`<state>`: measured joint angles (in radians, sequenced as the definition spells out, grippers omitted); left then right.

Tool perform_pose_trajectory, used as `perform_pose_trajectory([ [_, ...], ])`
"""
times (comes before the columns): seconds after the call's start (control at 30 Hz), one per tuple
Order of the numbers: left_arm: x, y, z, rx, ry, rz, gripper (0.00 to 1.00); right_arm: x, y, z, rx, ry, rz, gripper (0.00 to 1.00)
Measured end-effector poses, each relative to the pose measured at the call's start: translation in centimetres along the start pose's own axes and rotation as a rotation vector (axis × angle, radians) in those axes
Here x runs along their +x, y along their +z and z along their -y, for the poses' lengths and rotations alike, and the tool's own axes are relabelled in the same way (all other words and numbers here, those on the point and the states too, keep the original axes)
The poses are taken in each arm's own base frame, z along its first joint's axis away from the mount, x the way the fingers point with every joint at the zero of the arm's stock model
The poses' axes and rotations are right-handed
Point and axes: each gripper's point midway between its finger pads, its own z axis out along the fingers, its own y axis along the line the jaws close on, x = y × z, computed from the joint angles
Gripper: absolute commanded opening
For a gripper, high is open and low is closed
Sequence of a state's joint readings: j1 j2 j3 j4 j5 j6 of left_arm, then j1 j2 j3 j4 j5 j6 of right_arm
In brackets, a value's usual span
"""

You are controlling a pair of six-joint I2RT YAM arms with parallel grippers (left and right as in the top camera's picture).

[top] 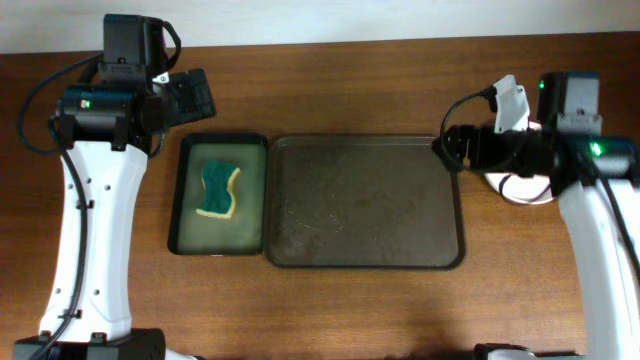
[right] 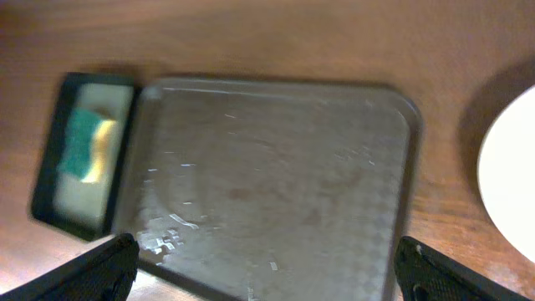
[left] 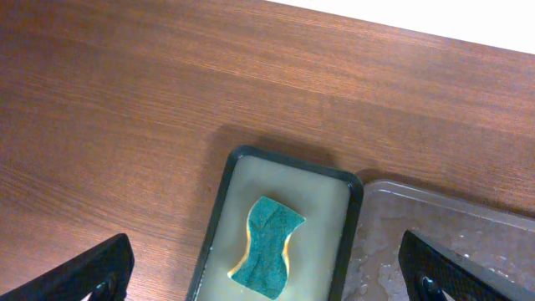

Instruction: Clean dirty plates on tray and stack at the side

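The dark brown tray [top: 360,200] lies mid-table, wet and streaked, with no plate on it. To the right of the tray, a white plate [top: 520,188] shows on the table, mostly hidden under my right arm. Its rim also shows in the right wrist view as the plate [right: 510,171]. My right gripper [top: 450,150] hovers open over the tray's right rim [right: 405,167], with nothing between the jaws of the gripper [right: 267,272]. My left gripper [top: 190,95] stands open and empty above the table, behind the green tray; in its wrist view the gripper [left: 272,276] frames the sponge.
A narrow dark green tray [top: 185,200] sits against the brown tray's left side and holds a green and yellow sponge [top: 218,190]. Bare wooden table [top: 330,310] runs in front of both trays.
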<state>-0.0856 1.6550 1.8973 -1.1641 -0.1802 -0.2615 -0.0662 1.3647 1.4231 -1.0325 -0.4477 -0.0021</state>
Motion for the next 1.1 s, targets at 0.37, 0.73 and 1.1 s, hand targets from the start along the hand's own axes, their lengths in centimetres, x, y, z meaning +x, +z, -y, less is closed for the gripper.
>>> perform_pose_trajectory([
  [0.37, 0.0, 0.0, 0.0, 0.000, 0.000, 0.000, 0.99, 2.4, -12.0, -11.3, -0.130, -0.347, 0.322, 0.98],
  [0.73, 0.0, 0.0, 0.0, 0.000, 0.000, 0.000, 0.99, 4.7, -21.1, -13.2, -0.072, -0.718, 1.095, 0.98],
  [1.1, 0.0, 0.0, 0.0, 0.000, 0.000, -0.001, 0.99, 8.4, -13.7, -8.5, 0.016, -0.783, 1.332, 0.99],
])
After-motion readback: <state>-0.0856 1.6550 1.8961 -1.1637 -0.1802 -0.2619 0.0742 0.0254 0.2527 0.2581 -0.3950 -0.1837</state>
